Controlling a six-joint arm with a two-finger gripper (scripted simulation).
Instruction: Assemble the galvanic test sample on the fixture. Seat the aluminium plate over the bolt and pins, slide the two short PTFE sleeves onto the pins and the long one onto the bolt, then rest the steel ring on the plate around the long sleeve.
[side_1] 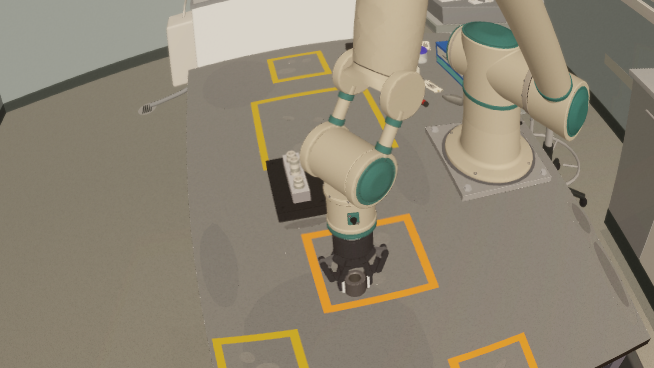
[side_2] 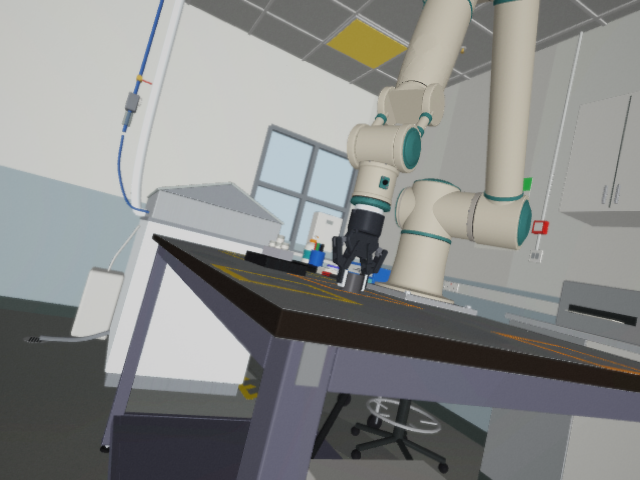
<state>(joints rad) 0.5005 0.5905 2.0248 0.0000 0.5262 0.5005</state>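
The dark steel ring (side_1: 355, 283) stands on the table inside an orange-taped square (side_1: 369, 261), a short way in front of the black fixture (side_1: 295, 191). On the fixture lies the pale aluminium plate (side_1: 296, 180), with white PTFE sleeves standing up from it along its length. My arm comes down from above, so that its wrist hides the fixture's right side. The ring rests on the table surface (side_2: 353, 280). My gripper (side_1: 355, 281) points straight down over the square and is closed on the steel ring.
The table's near edge (side_2: 413, 343) runs far in front of the orange square. My arm's base (side_1: 489, 160) stands to the right on its grey plate. Yellow-taped squares (side_1: 299, 66) mark the table behind the fixture, and small bottles and clutter (side_1: 434, 86) lie at the far edge.
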